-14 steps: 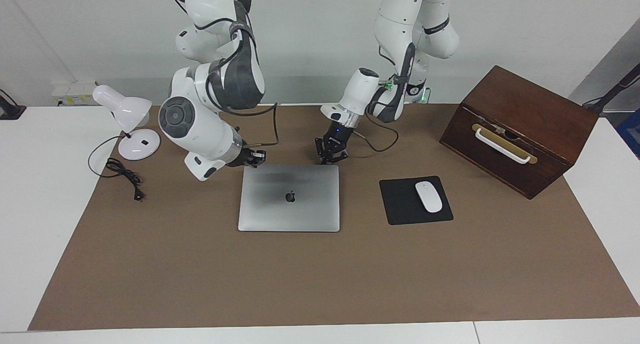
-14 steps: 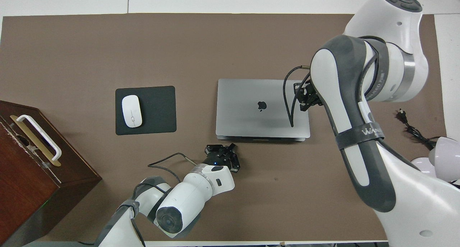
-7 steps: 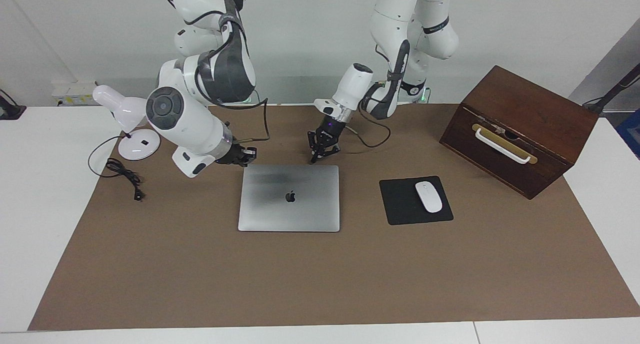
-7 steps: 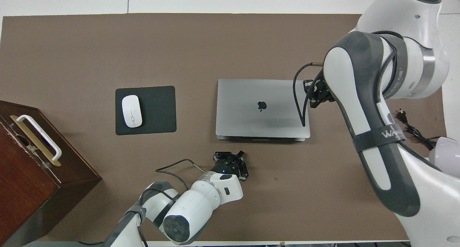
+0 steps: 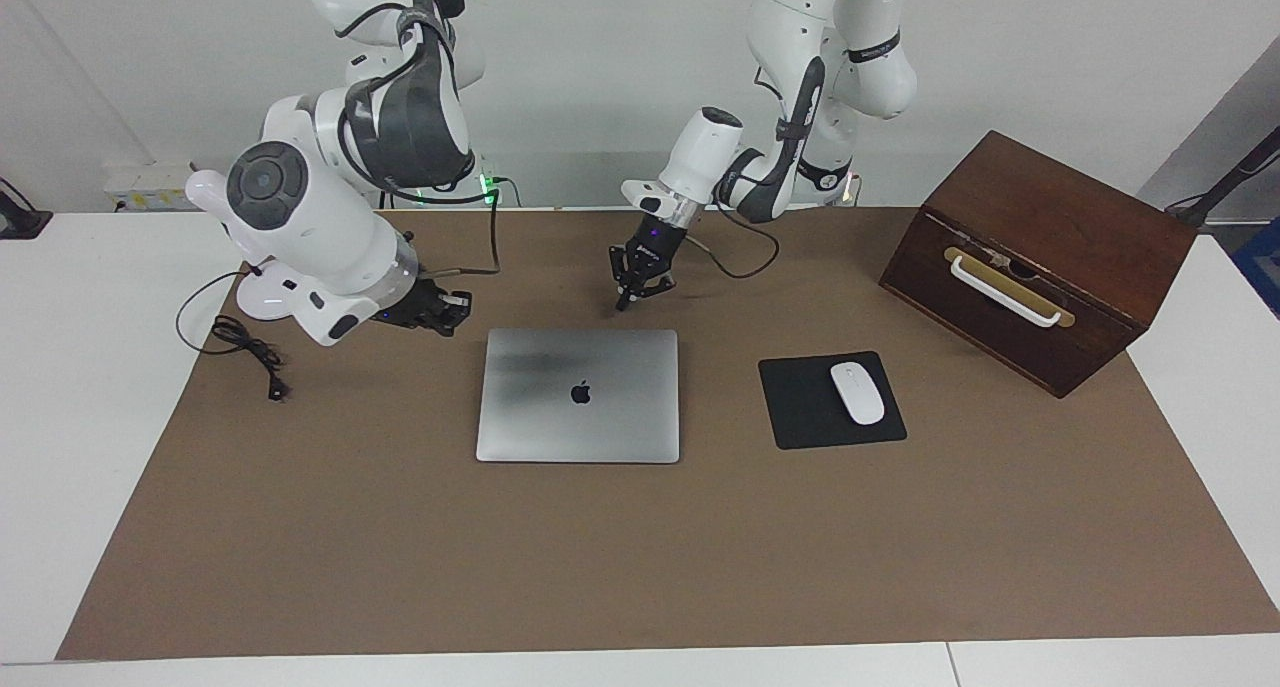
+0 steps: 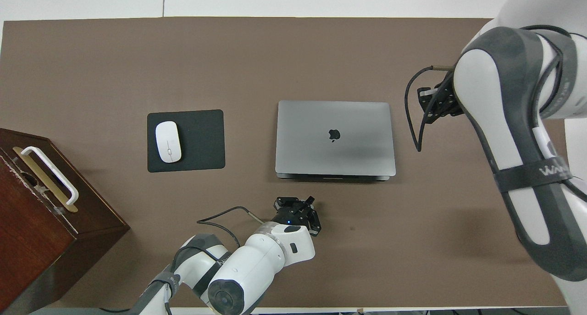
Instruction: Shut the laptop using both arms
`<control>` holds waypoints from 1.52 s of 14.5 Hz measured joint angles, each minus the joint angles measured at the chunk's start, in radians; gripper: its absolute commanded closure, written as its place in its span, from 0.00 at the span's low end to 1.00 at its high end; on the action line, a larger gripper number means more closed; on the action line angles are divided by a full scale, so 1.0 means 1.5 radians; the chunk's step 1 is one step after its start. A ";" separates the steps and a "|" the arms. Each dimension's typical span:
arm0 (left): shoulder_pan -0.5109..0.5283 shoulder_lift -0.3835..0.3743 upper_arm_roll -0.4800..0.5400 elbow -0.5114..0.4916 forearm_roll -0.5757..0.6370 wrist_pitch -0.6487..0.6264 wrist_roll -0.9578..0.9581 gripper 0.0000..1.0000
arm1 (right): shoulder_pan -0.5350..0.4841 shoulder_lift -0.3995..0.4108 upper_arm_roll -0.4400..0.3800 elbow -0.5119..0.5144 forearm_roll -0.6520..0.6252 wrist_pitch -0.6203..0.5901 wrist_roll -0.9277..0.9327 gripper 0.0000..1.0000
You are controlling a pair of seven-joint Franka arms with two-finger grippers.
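The silver-grey laptop (image 5: 578, 395) lies shut and flat on the brown mat, its lid with the dark apple logo facing up; it also shows in the overhead view (image 6: 335, 138). My left gripper (image 5: 633, 289) hangs low over the mat just on the robots' side of the laptop, clear of it, as the overhead view (image 6: 297, 206) also shows. My right gripper (image 5: 443, 312) is over the mat beside the laptop's corner toward the right arm's end, not touching it; it also shows in the overhead view (image 6: 430, 107). Neither gripper holds anything.
A black mouse pad (image 5: 800, 407) with a white mouse (image 5: 857, 392) lies beside the laptop toward the left arm's end. A dark wooden box (image 5: 1035, 257) with a white handle stands past it. A white desk lamp (image 5: 250, 237) and its cable (image 5: 245, 352) are at the right arm's end.
Both grippers have drawn away from the laptop: the right one off its corner toward the right arm's end, the left one back toward the robots. The laptop has not moved.
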 measured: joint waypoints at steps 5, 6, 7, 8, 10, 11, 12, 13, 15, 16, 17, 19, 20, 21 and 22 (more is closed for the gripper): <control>0.008 -0.056 0.012 0.016 0.000 -0.110 0.000 1.00 | -0.061 -0.030 0.030 0.012 -0.076 0.044 -0.071 1.00; 0.015 -0.068 0.015 0.020 0.000 -0.133 0.000 1.00 | -0.071 -0.035 0.034 0.013 -0.091 0.046 -0.085 1.00; 0.024 -0.078 0.015 0.025 0.000 -0.157 0.000 1.00 | -0.084 -0.039 0.043 0.013 -0.110 0.054 -0.098 1.00; 0.036 -0.086 0.016 0.032 0.000 -0.182 0.000 1.00 | -0.097 -0.044 0.055 0.014 -0.133 0.065 -0.111 1.00; 0.067 -0.099 0.017 0.052 0.000 -0.241 0.000 1.00 | -0.125 -0.057 0.079 0.014 -0.170 0.078 -0.137 1.00; 0.084 -0.103 0.018 0.066 0.000 -0.275 0.000 1.00 | -0.140 -0.062 0.086 0.015 -0.177 0.079 -0.147 1.00; 0.101 -0.106 0.019 0.083 0.000 -0.314 0.001 1.00 | -0.156 -0.067 0.094 0.015 -0.186 0.079 -0.158 1.00; 0.118 -0.109 0.019 0.104 0.000 -0.360 0.001 1.00 | -0.174 -0.072 0.106 0.015 -0.198 0.079 -0.169 1.00; 0.149 -0.113 0.020 0.155 0.000 -0.456 0.009 1.00 | -0.214 -0.080 0.146 0.015 -0.221 0.092 -0.176 1.00; 0.164 -0.114 0.020 0.179 0.000 -0.497 0.019 1.00 | -0.228 -0.083 0.162 0.015 -0.224 0.106 -0.176 1.00; 0.179 -0.116 0.020 0.199 0.000 -0.529 0.026 1.00 | -0.237 -0.084 0.169 0.015 -0.224 0.117 -0.176 1.00; 0.211 -0.121 0.021 0.231 0.000 -0.592 0.031 1.00 | -0.244 -0.084 0.172 0.015 -0.224 0.144 -0.176 0.72; 0.231 -0.126 0.021 0.245 0.000 -0.630 0.033 1.00 | -0.245 -0.084 0.173 0.015 -0.224 0.152 -0.176 0.52; 0.252 -0.134 0.022 0.260 0.000 -0.668 0.034 1.00 | -0.245 -0.084 0.173 0.015 -0.221 0.155 -0.173 0.25; 0.274 -0.143 0.022 0.272 0.000 -0.704 0.036 1.00 | -0.246 -0.084 0.173 0.015 -0.213 0.157 -0.165 0.00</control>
